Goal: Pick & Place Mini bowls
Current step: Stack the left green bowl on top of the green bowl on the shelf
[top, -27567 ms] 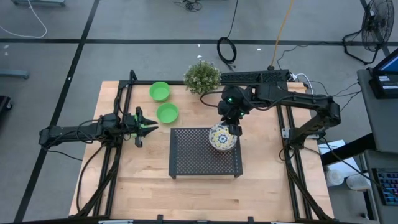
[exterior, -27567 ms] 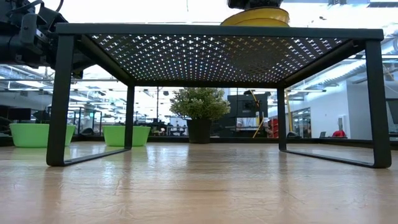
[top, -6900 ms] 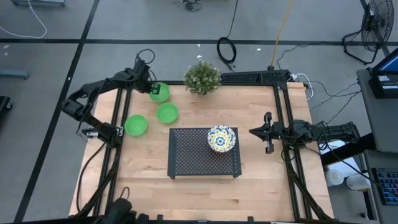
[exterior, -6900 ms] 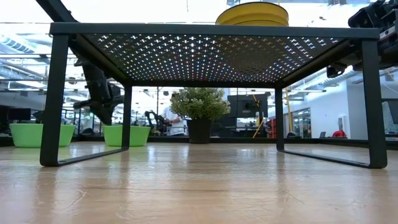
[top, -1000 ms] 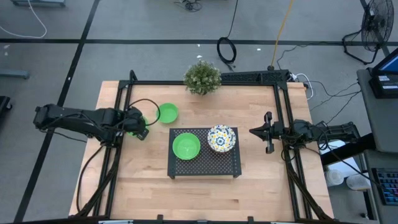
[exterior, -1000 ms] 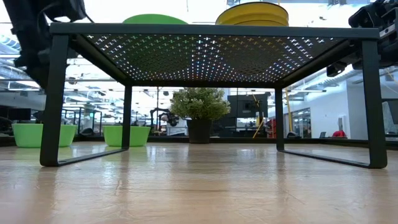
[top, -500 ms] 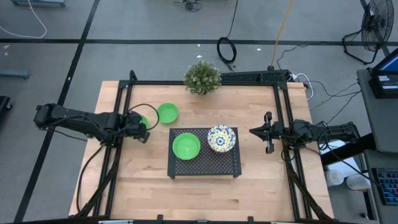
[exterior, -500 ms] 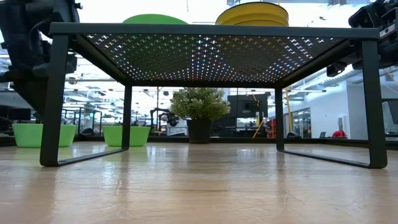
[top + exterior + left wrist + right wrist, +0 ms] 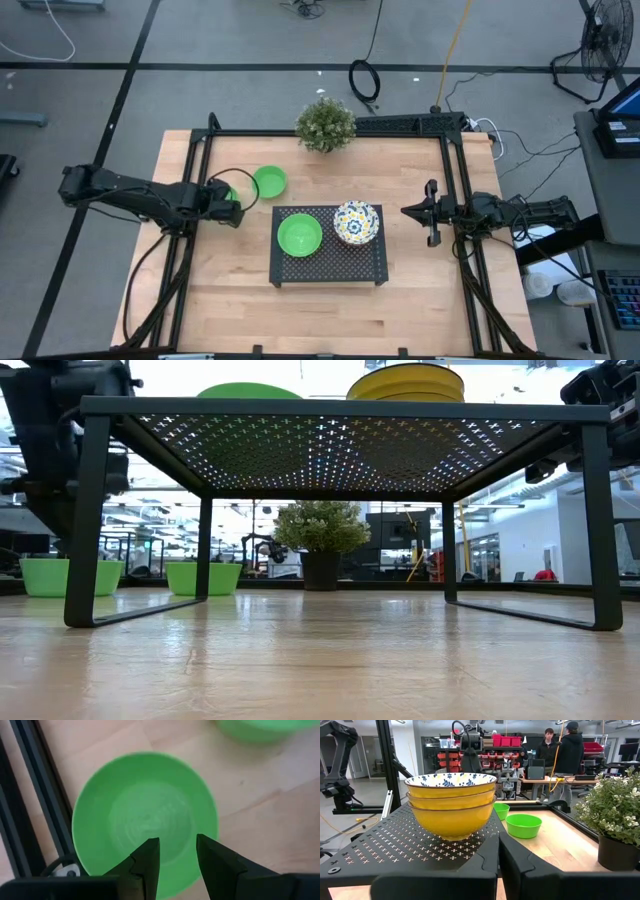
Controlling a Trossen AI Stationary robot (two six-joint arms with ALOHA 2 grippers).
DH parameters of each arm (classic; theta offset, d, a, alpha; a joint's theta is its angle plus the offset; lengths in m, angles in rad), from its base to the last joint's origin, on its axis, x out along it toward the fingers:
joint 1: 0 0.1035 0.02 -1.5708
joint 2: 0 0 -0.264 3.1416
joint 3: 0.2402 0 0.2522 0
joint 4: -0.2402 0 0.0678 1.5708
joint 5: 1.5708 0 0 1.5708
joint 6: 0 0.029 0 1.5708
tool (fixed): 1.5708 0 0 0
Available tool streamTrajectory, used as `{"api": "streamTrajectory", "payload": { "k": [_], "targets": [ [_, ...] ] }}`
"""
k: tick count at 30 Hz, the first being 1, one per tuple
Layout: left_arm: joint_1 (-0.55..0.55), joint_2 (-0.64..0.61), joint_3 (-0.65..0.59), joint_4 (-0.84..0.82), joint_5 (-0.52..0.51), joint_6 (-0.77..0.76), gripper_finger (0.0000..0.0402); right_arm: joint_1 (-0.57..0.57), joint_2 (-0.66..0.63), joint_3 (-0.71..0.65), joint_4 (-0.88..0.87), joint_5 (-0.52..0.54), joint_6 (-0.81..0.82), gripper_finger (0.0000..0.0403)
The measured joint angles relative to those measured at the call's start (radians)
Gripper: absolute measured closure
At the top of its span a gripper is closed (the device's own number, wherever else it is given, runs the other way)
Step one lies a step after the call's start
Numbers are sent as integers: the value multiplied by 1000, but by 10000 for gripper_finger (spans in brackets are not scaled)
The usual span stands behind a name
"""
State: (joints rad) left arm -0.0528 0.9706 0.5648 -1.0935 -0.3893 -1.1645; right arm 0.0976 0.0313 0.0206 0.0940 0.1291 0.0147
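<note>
A black perforated rack (image 9: 330, 265) stands mid-table. On its top sit one green mini bowl (image 9: 299, 235) and a stack of floral mini bowls (image 9: 356, 222), yellow outside (image 9: 451, 805). Two more green mini bowls rest on the table at the left: one (image 9: 269, 181) in the open, the other (image 9: 145, 815) under my left gripper (image 9: 177, 857). That gripper points steeply down, open, with its fingertips over the bowl's inside near the rim. Whether they touch the bowl I cannot tell. My right gripper (image 9: 425, 212) waits shut at the table's right side, level.
A potted plant (image 9: 325, 124) stands at the far edge. Black frame rails (image 9: 190, 200) run along the table's left and right sides, one close beside the bowl under my left gripper (image 9: 30, 815). People stand in the room beyond (image 9: 565, 750). Bare wood lies near the front (image 9: 320, 320).
My left gripper has sunk toward the green bowl at the table's left and rolled about its wrist, staying open. One green bowl has moved from the table to the rack top.
</note>
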Motion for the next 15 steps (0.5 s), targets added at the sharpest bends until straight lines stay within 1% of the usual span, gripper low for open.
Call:
{"api": "streamTrajectory", "payload": {
  "k": [4,7,11,15],
  "targets": [
    [0,76,0,1,14,13,268,0,0,0,0,0,0,403],
    [0,108,0,30,34,48,268,0,0,0,0,0,0,403],
    [0,121,0,116,53,104,268,0,0,0,0,0,0,403],
    [-1,123,0,224,88,194,268,0,0,0,0,0,0,403]
  ]
}}
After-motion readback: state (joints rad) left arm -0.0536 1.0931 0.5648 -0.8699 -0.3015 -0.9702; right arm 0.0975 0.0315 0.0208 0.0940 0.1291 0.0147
